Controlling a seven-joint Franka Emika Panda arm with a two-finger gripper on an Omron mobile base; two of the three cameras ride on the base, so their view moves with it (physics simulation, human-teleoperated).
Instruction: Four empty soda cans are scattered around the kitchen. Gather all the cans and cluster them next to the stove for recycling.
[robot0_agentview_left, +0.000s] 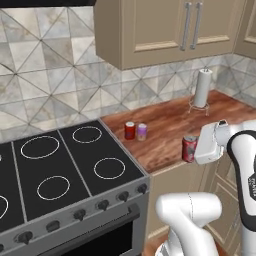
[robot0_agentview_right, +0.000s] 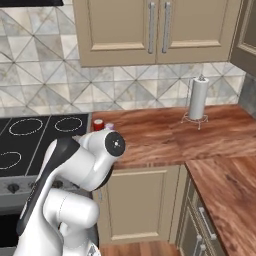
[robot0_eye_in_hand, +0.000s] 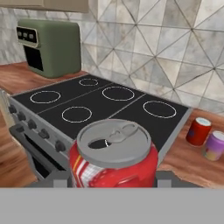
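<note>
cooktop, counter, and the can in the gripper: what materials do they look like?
Cooktop: glossy black glass, smooth with white printed rings. Counter: reddish wood, visible grain, semi-gloss. Held red can: painted metal, probably aluminium, with a dull silver pull-tab lid.

Right of frame: my hand (robot0_agentview_left: 196, 148) grips a red can (robot0_agentview_left: 189, 148) over the tabletop (robot0_agentview_left: 165, 125) edge; two cans (robot0_agentview_left: 135, 131) mid-frame, beside stove (robot0_agentview_left: 65, 167).

— What sort of place is this?
— A home kitchen. A black six-burner stove (robot0_agentview_left: 60, 165) sits ahead of the gripper (robot0_eye_in_hand: 113, 177), with a knobbed steel oven (robot0_agentview_left: 75, 225) beneath.
— Anything else?
— A wooden countertop (robot0_agentview_left: 165, 125), beige wall cabinets (robot0_agentview_right: 150, 30) above, a tiled backsplash (robot0_agentview_left: 50, 85), a paper-towel roll (robot0_agentview_right: 198, 99) farther off, and a green toaster oven (robot0_eye_in_hand: 50, 46) beyond the stove.
</note>
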